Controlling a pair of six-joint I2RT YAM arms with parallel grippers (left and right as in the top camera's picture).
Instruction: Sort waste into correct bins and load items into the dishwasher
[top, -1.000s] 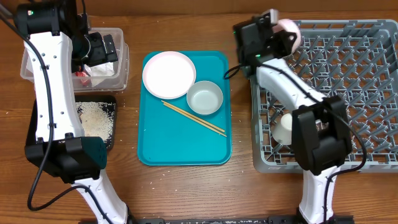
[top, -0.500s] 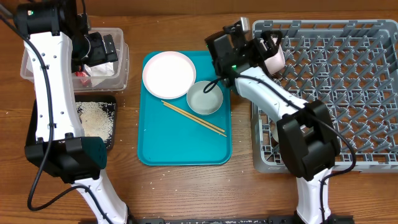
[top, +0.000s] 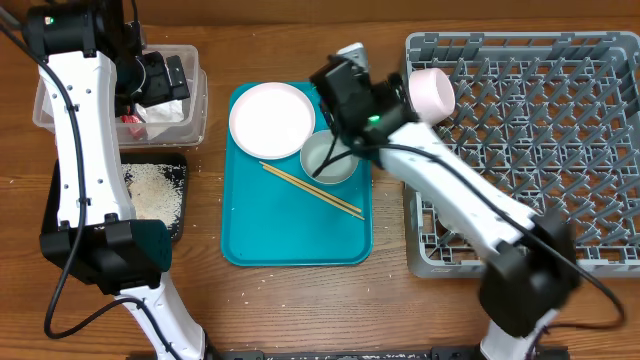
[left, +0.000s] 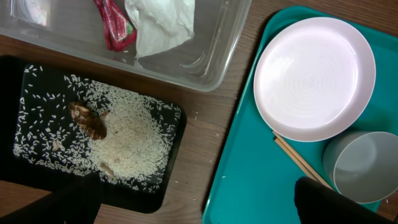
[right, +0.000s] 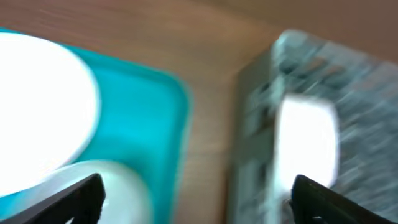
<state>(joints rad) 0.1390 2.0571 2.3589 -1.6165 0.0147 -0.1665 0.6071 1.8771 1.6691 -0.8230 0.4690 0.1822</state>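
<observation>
Wooden table (top: 290, 310), from overhead: the teal tray (top: 295, 235) sits in the middle. The plate (top: 272, 120) is at its far left, and the bowl (top: 325, 165) is just beside the plate on the near right. The chopsticks (top: 312, 190) lie near of both, their long axis running from far left to near right. The right pincer (top: 350, 95) hangs over the tray's far right corner, with the bowl just near of it and partly under the arm. The left pincer (top: 165, 78) is well apart, over the clear tub (top: 198, 110) at far left, so the right arm is the closer one. I judge the bowl its likeliest pick. The dish rack (top: 530, 150) fills the right side, with a pink cup (top: 432, 92) on its side at the rack's far left corner. The black tray (top: 178, 228) lies near of the tub.

Left wrist: the left pincer (left: 199, 196) has its fingers wide apart, with nothing between them. The wrapper (left: 115, 28) and napkin (left: 160, 25) lie in the tub. The rice (left: 134, 134) and brown scrap (left: 90, 121) lie in the black tray.

Right wrist, heavily blurred: the right pincer (right: 198, 186) shows fingers apart at the lower corners, empty. The bowl is at lower left, the plate at left and the rack at right. The plate and chopsticks so close to the bowl could crowd a grasp on its rim.
</observation>
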